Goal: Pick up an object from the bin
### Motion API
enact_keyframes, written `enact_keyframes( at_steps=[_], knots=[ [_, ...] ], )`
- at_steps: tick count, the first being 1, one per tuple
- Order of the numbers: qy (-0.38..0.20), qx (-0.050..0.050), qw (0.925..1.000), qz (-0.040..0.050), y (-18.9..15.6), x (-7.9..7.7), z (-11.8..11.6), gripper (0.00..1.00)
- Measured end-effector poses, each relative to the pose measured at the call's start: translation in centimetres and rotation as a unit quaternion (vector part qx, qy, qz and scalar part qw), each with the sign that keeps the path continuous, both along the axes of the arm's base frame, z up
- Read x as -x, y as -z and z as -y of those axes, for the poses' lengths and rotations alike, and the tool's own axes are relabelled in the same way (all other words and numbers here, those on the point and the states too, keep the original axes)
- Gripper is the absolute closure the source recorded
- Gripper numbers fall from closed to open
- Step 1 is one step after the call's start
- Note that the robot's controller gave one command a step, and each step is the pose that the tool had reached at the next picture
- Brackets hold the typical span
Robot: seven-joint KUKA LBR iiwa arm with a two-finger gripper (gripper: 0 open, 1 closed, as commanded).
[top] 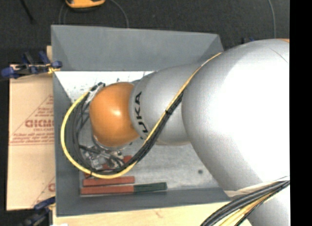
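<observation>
**Low in the bin's lower left, close above a red-brown bar**

At the left, the wall of the grey bin. Just right of it, beneath the orange wrist cover, the tool, low over the bin floor in the lower left of the frame. Wide or narrow: cannot tell, with cover and cables in the way.

Just below it, toward the bottom edge, a red-brown bar, perhaps two side by side, flat along the near wall. Close to the tool, contact unclear.

Further right, end to end with that, a dark green stick. Across the right half, the silver arm.

Judged step: approach to a pick, no grasp confirmed. Next: centre over the bar, close across its narrow width, lift straight up clear of the wall.
</observation>
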State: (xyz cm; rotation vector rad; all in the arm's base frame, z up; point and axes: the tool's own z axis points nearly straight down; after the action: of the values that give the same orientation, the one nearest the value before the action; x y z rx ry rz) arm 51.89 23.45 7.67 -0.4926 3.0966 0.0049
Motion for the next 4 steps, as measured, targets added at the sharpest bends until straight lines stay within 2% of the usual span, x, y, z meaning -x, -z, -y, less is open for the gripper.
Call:
enact_keyframes(
  at_steps=[1,2,3,4],
  knots=[
    [0.001,0.000,1.0000,-0.0001,0.0,0.0,0.0,1.00],
    [-0.007,0.003,1.0000,-0.0040,-4.4,-0.9,0.4,1.00],
    [-0.007,0.001,1.0000,-0.0016,-7.2,0.6,1.4,0.00],
    [-0.006,0.001,1.0000,-0.0018,-7.2,0.6,1.4,0.00]
  ],
)
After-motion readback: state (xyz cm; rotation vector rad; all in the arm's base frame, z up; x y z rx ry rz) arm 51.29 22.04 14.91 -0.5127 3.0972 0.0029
